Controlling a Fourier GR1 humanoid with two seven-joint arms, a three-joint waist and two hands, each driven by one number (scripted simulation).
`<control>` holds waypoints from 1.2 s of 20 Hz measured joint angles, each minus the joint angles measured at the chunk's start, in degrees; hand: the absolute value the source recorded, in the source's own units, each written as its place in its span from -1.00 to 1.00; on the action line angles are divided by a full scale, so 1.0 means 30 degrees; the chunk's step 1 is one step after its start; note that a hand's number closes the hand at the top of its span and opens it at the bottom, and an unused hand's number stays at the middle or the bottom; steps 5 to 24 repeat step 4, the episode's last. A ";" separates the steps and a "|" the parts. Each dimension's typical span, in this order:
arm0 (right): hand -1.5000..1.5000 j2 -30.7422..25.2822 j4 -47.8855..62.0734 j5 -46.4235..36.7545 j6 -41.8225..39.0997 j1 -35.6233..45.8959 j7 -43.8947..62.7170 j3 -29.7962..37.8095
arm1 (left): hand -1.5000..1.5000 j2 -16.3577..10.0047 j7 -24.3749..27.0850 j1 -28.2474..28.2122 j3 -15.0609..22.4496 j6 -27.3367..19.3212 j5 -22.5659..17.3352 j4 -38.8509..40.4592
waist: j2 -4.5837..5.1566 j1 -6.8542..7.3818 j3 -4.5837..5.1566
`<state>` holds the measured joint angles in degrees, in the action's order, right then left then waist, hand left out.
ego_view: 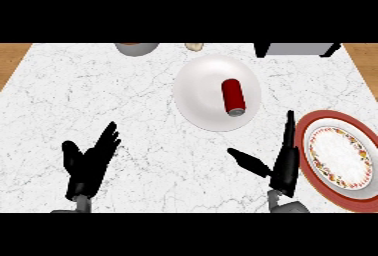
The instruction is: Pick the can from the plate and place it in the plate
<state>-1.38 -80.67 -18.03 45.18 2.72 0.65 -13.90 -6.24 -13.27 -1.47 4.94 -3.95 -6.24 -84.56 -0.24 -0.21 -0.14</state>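
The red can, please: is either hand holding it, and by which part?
Nothing is held. The red can lies on the white plate; the left hand and right hand are open, away from it.

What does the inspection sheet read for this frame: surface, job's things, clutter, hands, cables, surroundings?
Surface: white marble counter.
Job's things: red can lying on its side on the white plate; red-rimmed plate at the right edge.
Clutter: grey bowl, small beige item and grey box along the far edge, all cut off.
Hands: left hand open, lower left; right hand open, beside the red-rimmed plate; neither holds anything.
Cables: nothing seen.
Surroundings: wood strip at both far corners.
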 measured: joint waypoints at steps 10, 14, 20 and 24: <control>-1.00 0.0156 -0.0939 -0.0780 0.0095 -0.1397 0.0351 -0.0675 | 0.00 -0.0065 -0.0161 0.0111 -0.0268 0.0286 0.0047 -0.0039 | 0.0011 0.0027 0.0003; -1.00 0.0156 -0.0939 -0.0780 0.0095 -0.1397 0.0351 -0.0675 | 0.00 -0.0065 -0.0161 0.0111 -0.0268 0.0286 0.0047 -0.0039 | 0.0011 0.0027 0.0003; -1.00 0.0156 -0.0939 -0.0780 0.0095 -0.1397 0.0351 -0.0675 | 0.00 -0.0065 -0.0161 0.0111 -0.0268 0.0286 0.0047 -0.0039 | 0.0011 0.0027 0.0003; -1.00 0.0156 -0.0939 -0.0780 0.0095 -0.1397 0.0351 -0.0675 | 0.00 -0.0065 -0.0161 0.0111 -0.0268 0.0286 0.0047 -0.0039 | 0.0011 0.0027 0.0003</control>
